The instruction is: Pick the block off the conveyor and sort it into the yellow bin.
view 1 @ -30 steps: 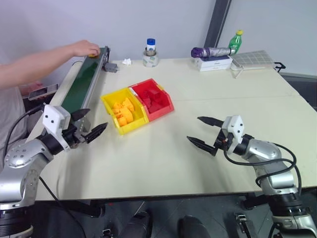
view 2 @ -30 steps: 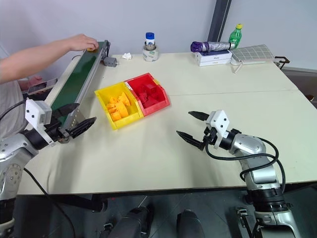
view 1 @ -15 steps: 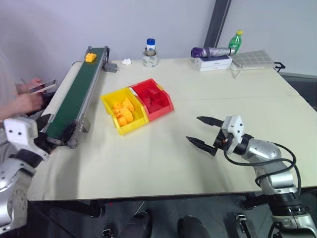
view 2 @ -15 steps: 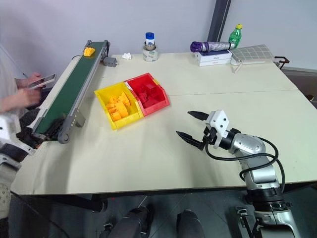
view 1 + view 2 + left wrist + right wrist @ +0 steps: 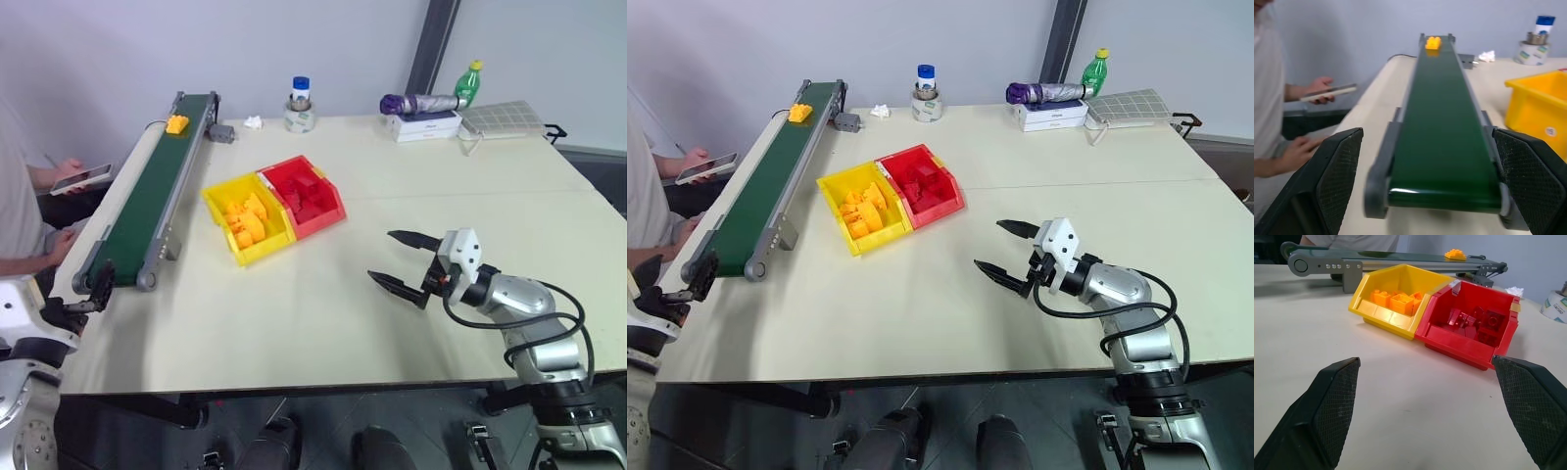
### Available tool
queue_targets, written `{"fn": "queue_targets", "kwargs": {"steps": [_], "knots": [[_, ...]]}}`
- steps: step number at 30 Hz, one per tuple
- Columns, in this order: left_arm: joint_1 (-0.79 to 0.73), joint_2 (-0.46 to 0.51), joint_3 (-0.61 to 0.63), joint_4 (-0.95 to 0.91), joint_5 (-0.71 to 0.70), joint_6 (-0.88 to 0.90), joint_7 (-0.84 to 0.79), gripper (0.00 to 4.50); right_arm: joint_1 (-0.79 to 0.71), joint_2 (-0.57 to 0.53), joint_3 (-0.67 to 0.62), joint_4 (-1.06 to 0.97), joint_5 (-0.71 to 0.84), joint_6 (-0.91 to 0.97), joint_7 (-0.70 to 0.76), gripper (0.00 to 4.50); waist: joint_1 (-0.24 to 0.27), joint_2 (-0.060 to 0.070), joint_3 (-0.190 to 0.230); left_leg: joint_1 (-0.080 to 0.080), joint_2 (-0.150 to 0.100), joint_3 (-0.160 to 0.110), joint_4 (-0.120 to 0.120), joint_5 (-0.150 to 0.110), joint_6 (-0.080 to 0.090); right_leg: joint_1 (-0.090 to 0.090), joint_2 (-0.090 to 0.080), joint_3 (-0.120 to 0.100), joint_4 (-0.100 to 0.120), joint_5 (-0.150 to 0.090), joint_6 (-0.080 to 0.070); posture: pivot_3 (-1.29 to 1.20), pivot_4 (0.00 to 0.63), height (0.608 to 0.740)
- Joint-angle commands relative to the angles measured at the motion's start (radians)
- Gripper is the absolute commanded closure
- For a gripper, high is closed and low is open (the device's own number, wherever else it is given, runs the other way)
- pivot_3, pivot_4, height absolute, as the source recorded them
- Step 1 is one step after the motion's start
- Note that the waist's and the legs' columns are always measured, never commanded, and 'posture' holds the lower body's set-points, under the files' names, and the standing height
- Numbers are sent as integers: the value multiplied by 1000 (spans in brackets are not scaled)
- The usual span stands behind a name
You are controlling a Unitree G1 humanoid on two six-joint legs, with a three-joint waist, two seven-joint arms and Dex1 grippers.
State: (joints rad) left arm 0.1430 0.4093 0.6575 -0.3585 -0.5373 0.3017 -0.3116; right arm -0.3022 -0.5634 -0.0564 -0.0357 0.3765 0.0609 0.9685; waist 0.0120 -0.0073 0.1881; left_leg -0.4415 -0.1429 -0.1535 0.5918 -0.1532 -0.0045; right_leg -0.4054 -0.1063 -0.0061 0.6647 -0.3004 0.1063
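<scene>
Head view: we see the block (image 5: 177,124) at upper left on the conveyor's (image 5: 147,196) far end, left gripper (image 5: 86,294) lower left.
Left wrist: our fingers (image 5: 1327,181) spread wide.
Right wrist: right gripper (image 5: 1430,416) apart, facing the yellow bin (image 5: 1396,298).

Block (image 5: 177,123) on far end of conveyor (image 5: 147,196), at table's (image 5: 392,323) left edge. Bin (image 5: 245,220) of bricks right of conveyor, joined bin (image 5: 312,194) further right. Bottles behind.
</scene>
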Motion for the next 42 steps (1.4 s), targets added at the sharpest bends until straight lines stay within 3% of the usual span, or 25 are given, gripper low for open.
{"fn": "queue_targets", "kwargs": {"steps": [1,42], "knots": [[-13,23,11,-23,-12,3,12,46,-19,5,-13,-16,15,-13,0,0,0,0,0,0,0,0,0,0,0,0,0,0,0,0,0,0,150,740],[-103,75,-42,38,8,8,-4,46,-20,10,-14,-12,9,-27,-16,0,0,0,0,0,1,1,0,0,0,0,0,1,0,0,0,0,150,740]]}}
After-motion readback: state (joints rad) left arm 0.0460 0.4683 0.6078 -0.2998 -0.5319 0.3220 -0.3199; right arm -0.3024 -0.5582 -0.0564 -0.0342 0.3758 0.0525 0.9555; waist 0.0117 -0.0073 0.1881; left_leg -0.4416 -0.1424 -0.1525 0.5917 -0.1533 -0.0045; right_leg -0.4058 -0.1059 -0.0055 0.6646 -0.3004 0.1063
